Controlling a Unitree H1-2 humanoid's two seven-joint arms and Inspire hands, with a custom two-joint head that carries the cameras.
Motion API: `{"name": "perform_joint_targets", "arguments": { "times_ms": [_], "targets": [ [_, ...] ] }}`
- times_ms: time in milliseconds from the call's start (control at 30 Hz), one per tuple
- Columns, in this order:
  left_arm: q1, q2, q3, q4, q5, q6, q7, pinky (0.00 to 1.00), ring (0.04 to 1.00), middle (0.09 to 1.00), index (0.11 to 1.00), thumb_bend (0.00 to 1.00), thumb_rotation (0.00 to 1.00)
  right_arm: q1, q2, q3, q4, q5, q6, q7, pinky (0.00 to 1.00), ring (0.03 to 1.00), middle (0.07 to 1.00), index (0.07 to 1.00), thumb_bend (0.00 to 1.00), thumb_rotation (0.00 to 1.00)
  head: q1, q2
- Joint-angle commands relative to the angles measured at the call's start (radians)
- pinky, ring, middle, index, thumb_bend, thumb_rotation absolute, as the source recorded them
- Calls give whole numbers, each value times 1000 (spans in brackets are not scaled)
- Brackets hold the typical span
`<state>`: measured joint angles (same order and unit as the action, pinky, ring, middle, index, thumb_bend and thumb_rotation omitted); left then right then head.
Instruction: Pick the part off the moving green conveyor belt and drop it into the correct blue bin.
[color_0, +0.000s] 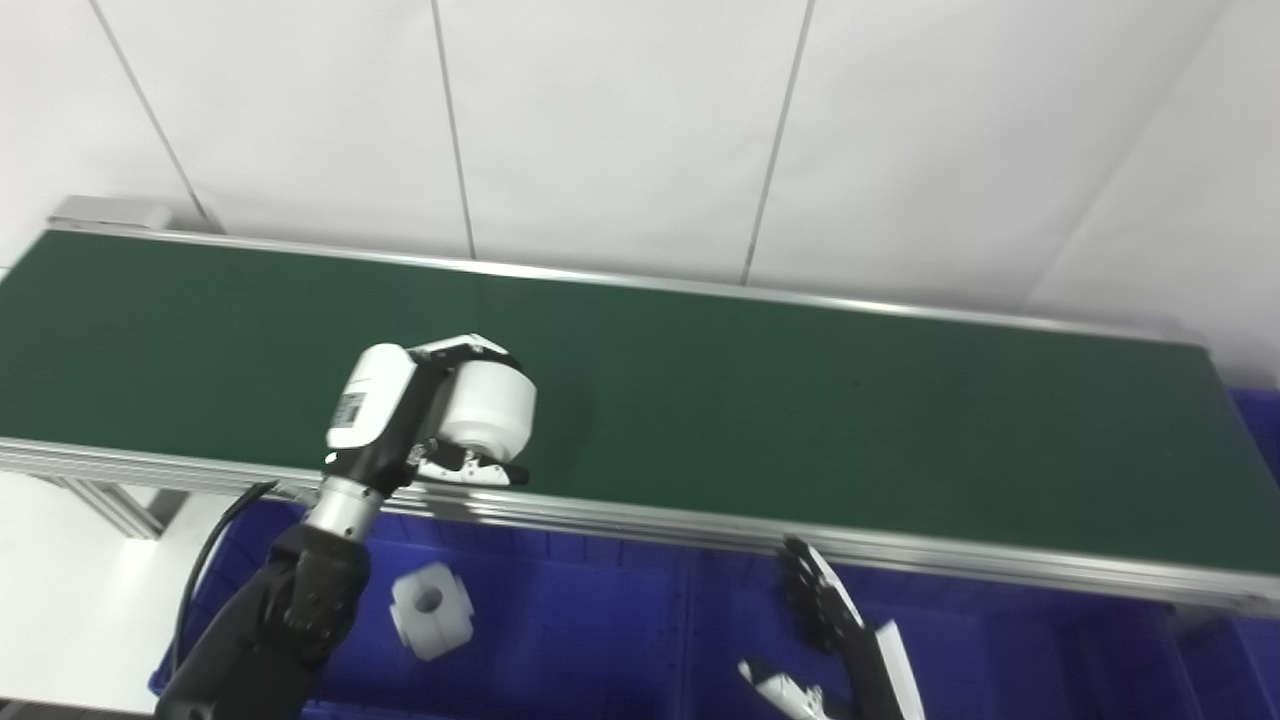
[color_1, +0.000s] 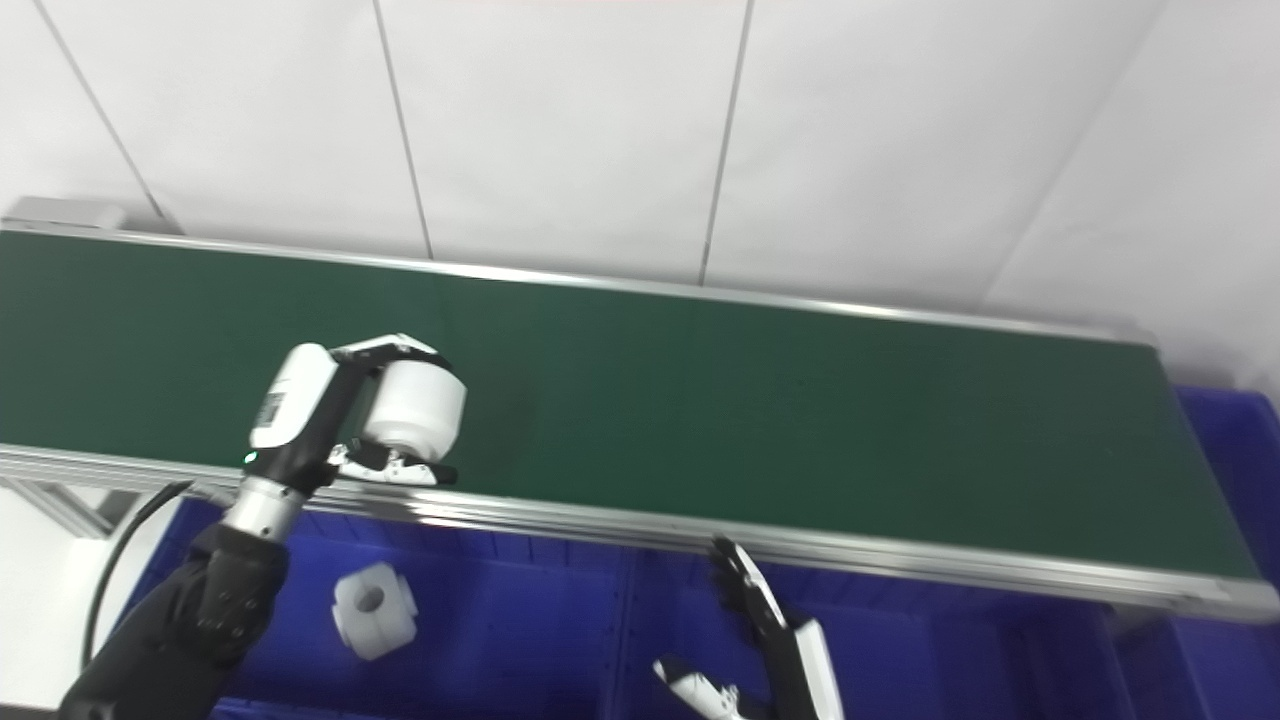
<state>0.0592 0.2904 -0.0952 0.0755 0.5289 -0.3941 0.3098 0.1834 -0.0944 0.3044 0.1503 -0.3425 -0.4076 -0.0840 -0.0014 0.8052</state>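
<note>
My left hand (color_0: 420, 420) is shut on a white cylindrical part (color_0: 488, 405), holding it just above the near edge of the green conveyor belt (color_0: 800, 420). The same part shows in the right eye view (color_1: 415, 405). Fingers wrap over its top and the thumb sits under it. My right hand (color_0: 835, 640) is open and empty, low in front of the belt, over the blue bin (color_0: 600, 630). Another white part with a centre hole (color_0: 430, 610) lies in the left blue bin.
The belt's aluminium rail (color_0: 650, 520) runs along the near edge. Blue bins sit below it, and another blue bin (color_0: 1260, 430) shows at the far right. A white wall stands behind the belt.
</note>
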Motion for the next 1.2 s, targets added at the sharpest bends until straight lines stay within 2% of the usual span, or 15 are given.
{"name": "perform_joint_targets", "arguments": {
  "times_ms": [0, 67, 167, 300, 433, 567, 633, 733, 767, 800, 833, 867, 933, 1000, 1167],
  "targets": [
    [38, -3, 3, -50, -6, -44, 6, 292, 384, 501, 531, 494, 0, 0, 19, -2, -50, -15, 14, 3, 792, 841, 877, 923, 805, 665, -5, 9],
    [79, -19, -4, -59, 16, -56, 8, 399, 408, 512, 529, 496, 0, 0, 25, -4, -61, -20, 25, 7, 790, 840, 877, 924, 801, 664, -8, 18],
    [126, -41, -9, -59, 30, -54, 2, 419, 415, 519, 520, 497, 0, 2, 33, -7, -79, -24, 44, 15, 793, 843, 876, 924, 802, 661, -8, 33],
    [174, -36, -63, 2, 38, -76, 52, 452, 427, 525, 504, 498, 0, 4, 41, -9, -96, -30, 58, 17, 797, 845, 877, 922, 805, 661, -3, 43],
    [187, -36, -91, 40, 39, -75, 71, 468, 436, 537, 484, 497, 0, 4, 46, -11, -99, -21, 58, 23, 800, 846, 878, 920, 803, 651, 8, 49],
    [163, -7, -152, 108, 54, -76, 131, 459, 431, 530, 499, 498, 0, 6, 52, -12, -101, -20, 59, 26, 799, 846, 879, 919, 807, 644, 8, 49],
    [161, -11, -146, 123, 70, -74, 119, 435, 421, 538, 504, 496, 0, 9, 55, -13, -103, -23, 60, 27, 799, 846, 879, 918, 807, 644, 6, 48],
    [163, -9, -142, 119, 48, -54, 51, 496, 437, 534, 497, 497, 0, 8, 56, -14, -96, -20, 48, 29, 797, 847, 881, 920, 792, 631, 6, 47],
    [163, -1, -147, 105, 19, -19, -12, 535, 542, 526, 489, 506, 0, 8, 57, -15, -96, -22, 50, 29, 796, 847, 881, 921, 792, 630, 6, 47],
    [164, 5, -150, 94, 0, 7, -58, 612, 648, 646, 494, 503, 39, 8, 57, -15, -97, -25, 52, 29, 795, 846, 881, 921, 796, 636, 6, 47],
    [165, 14, -153, 68, -14, 53, -118, 651, 703, 708, 497, 502, 59, 9, 58, -15, -98, -30, 53, 28, 795, 845, 881, 921, 798, 639, 7, 44],
    [167, 21, -154, 48, -22, 86, -161, 721, 777, 785, 687, 569, 296, 9, 58, -15, -98, -34, 53, 27, 800, 848, 880, 921, 793, 643, 7, 44],
    [170, 30, -155, 0, -22, 157, -233, 777, 843, 853, 816, 643, 484, 10, 60, -15, -101, -40, 56, 26, 799, 845, 877, 919, 793, 647, 6, 43],
    [171, 32, -157, -40, -15, 210, -285, 832, 899, 907, 891, 701, 593, 12, 61, -16, -105, -41, 63, 28, 798, 846, 879, 921, 800, 652, 3, 39],
    [177, 12, -169, -111, -10, 258, -335, 918, 946, 956, 956, 714, 602, 13, 62, -17, -100, -30, 57, 33, 797, 847, 880, 923, 799, 651, -3, 29]
  ]
}}
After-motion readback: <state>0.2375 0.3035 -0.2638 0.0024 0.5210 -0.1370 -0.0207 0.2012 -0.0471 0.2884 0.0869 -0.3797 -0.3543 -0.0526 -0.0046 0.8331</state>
